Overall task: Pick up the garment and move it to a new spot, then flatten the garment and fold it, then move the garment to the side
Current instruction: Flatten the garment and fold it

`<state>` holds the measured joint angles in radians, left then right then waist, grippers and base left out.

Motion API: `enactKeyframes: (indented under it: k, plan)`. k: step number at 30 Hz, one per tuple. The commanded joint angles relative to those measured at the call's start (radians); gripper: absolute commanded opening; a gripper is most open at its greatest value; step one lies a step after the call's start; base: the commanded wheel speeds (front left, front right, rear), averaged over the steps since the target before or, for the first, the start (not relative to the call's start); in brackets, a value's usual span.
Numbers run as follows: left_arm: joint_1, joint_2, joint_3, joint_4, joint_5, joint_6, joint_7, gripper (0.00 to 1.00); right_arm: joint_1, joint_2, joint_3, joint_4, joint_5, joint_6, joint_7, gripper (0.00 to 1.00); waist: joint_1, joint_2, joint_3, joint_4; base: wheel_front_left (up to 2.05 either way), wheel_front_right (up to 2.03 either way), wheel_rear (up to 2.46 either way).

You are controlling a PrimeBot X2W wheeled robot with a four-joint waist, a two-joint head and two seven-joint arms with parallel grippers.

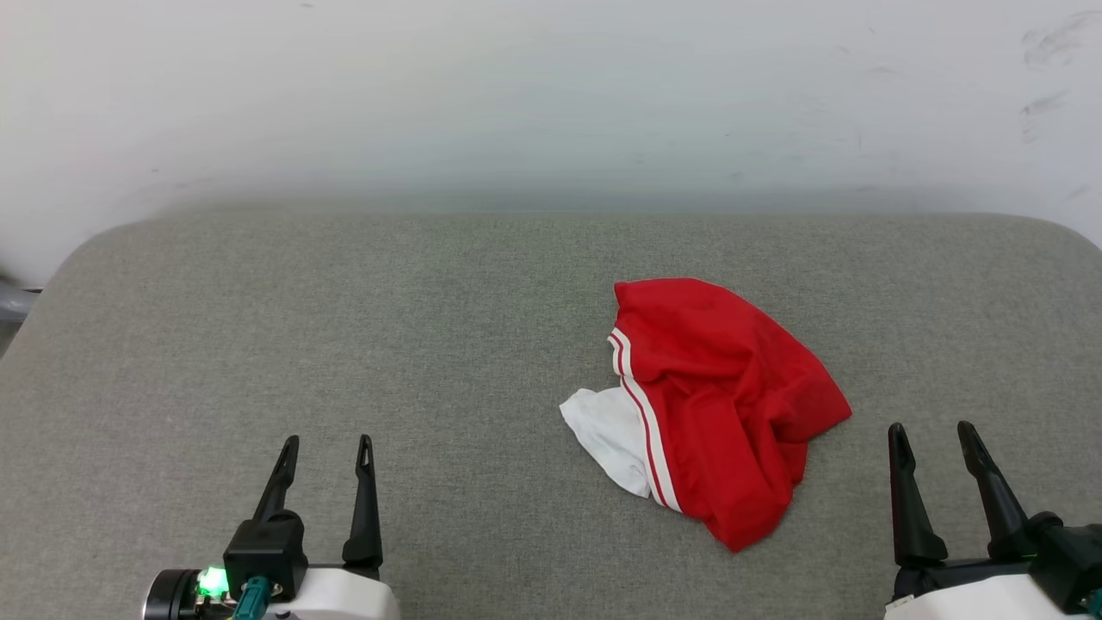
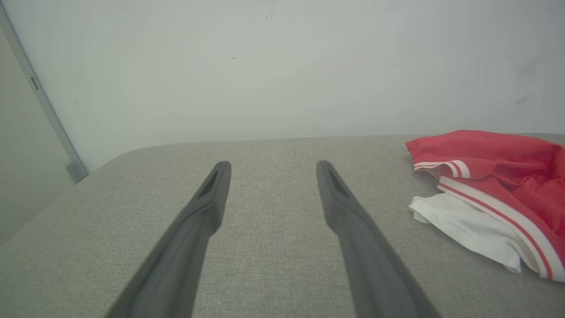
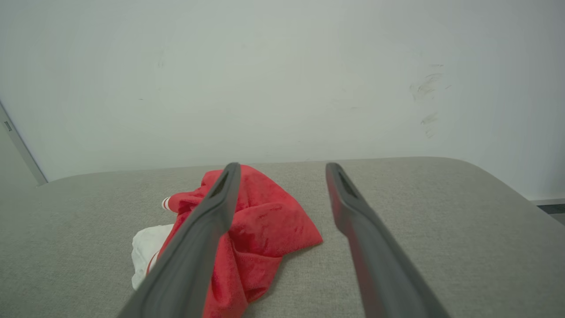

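Garment [image 1: 732, 405] ungripped. Nearest: left end effector [image 1: 329, 441] and right end effector [image 1: 930, 428], both spread and empty over the near edge of the grey fabric worktop [image 1: 344, 327]. Beyond them, right of centre, the red jersey lies crumpled. Its long axis runs near-to-far, with the pointed tip nearest and the far end leaning left. White sleeve and striped trim are on its left side. White wall [image 1: 516, 103] behind.
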<state>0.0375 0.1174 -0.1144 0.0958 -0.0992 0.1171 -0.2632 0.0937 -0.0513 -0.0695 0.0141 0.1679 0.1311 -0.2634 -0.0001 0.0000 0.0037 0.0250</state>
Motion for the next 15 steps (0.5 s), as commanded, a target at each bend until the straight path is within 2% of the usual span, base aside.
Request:
enactKeyframes:
  k: [1, 9, 15]
  plan:
    - [0.013, -0.003, 0.01, 0.003, 0.008, -0.005, -0.002, 1.0, 0.009, 0.002, 0.002, 0.003, 0.005, -0.001, -0.002, 1.0, 0.0001, 0.0, 0.0, 0.0, 0.0, 0.0, 0.0]
    - [-0.015, -0.013, 0.03, 0.015, 0.029, -0.041, -0.002, 1.0, -0.001, 0.002, 0.006, 0.004, -0.003, -0.001, -0.002, 1.0, 0.0001, 0.0, 0.003, -0.002, 0.0, 0.0, 0.0]
    - [-0.128, 0.018, 0.018, 0.051, 0.031, -0.119, -0.002, 1.0, -0.017, 0.002, 0.01, -0.004, -0.009, -0.001, -0.002, 1.0, 0.0001, 0.0, 0.019, -0.004, 0.0, 0.0, 0.0]
